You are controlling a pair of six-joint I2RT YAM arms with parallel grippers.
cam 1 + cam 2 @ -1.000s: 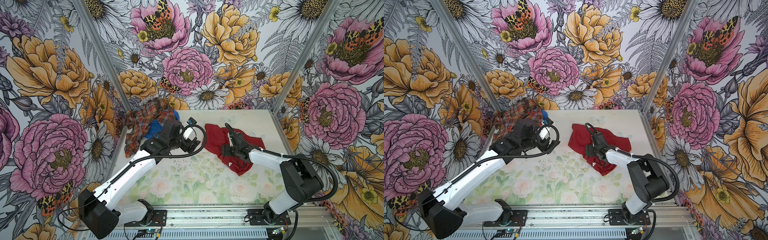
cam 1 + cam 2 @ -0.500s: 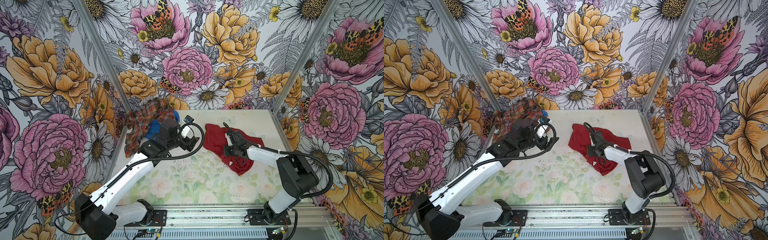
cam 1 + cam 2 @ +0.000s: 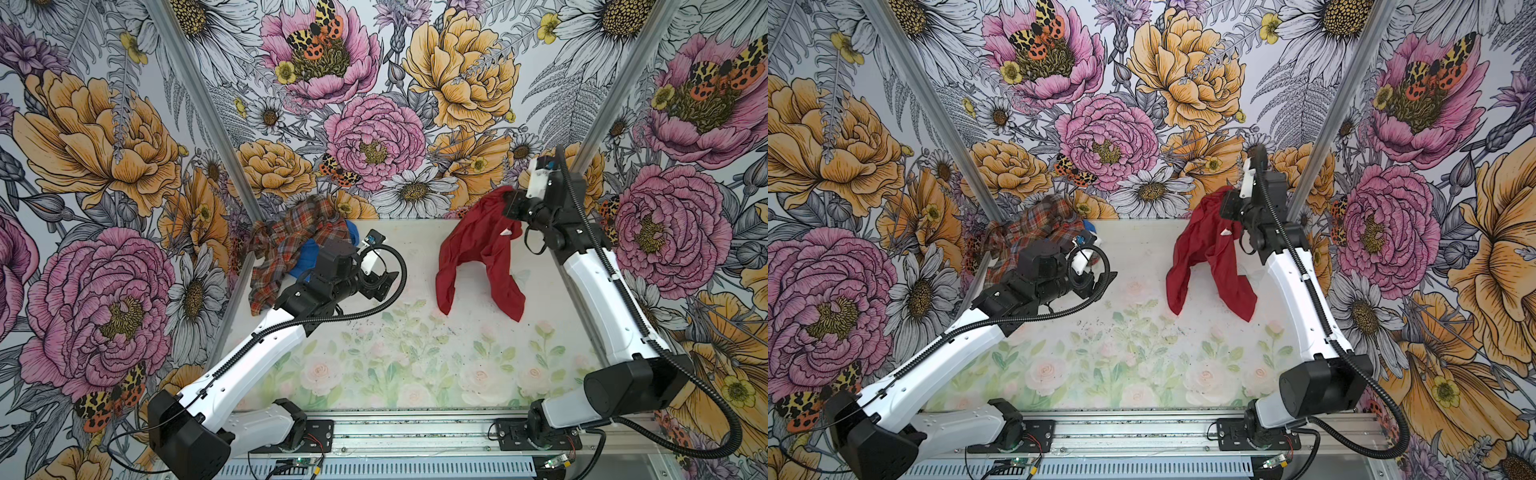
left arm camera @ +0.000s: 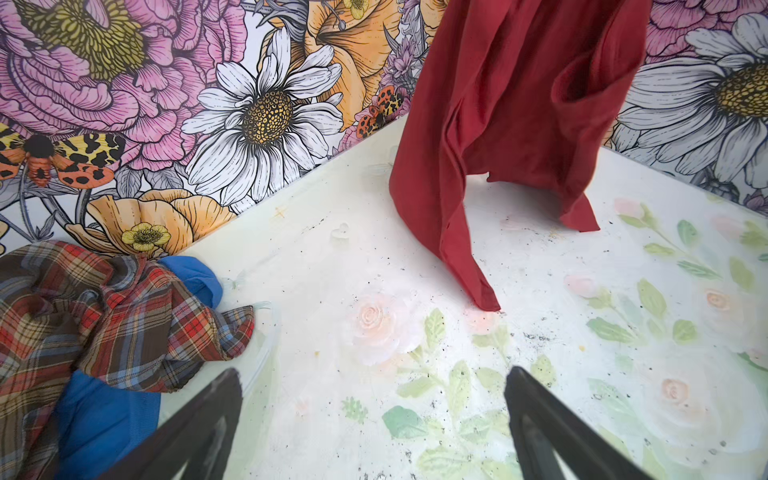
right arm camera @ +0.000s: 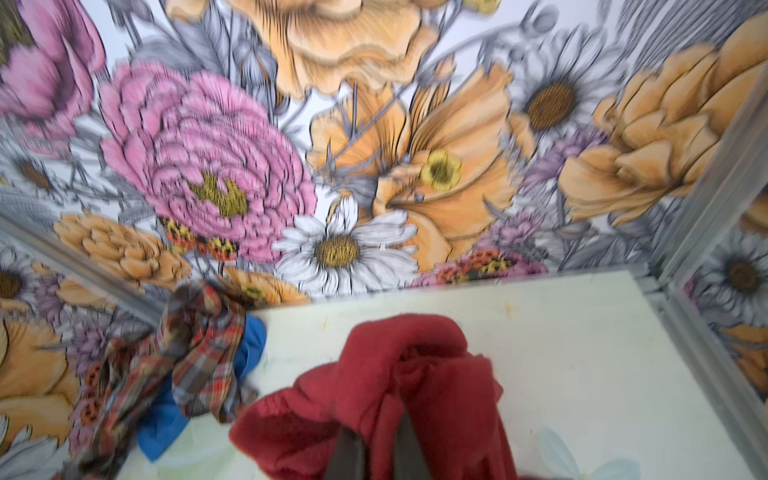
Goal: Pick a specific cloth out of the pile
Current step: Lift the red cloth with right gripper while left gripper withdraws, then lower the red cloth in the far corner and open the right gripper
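pile (image 3: 266, 266) of plaid shirt (image 3: 286, 237) and blue cloth (image 3: 306, 261) sits in back-left table (image 3: 415, 345) corner. left gripper (image 3: 386, 284) just beside it, jaws spread wide. red cloth (image 3: 478, 249) hangs well apart, right side, top bunch pinched by right gripper (image 3: 508, 203).

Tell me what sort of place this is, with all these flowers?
Most likely a robot test booth: two robot arms mounted on a metal rail, flower-printed walls boxing in a small table, and the right gripper holding up a red cloth.
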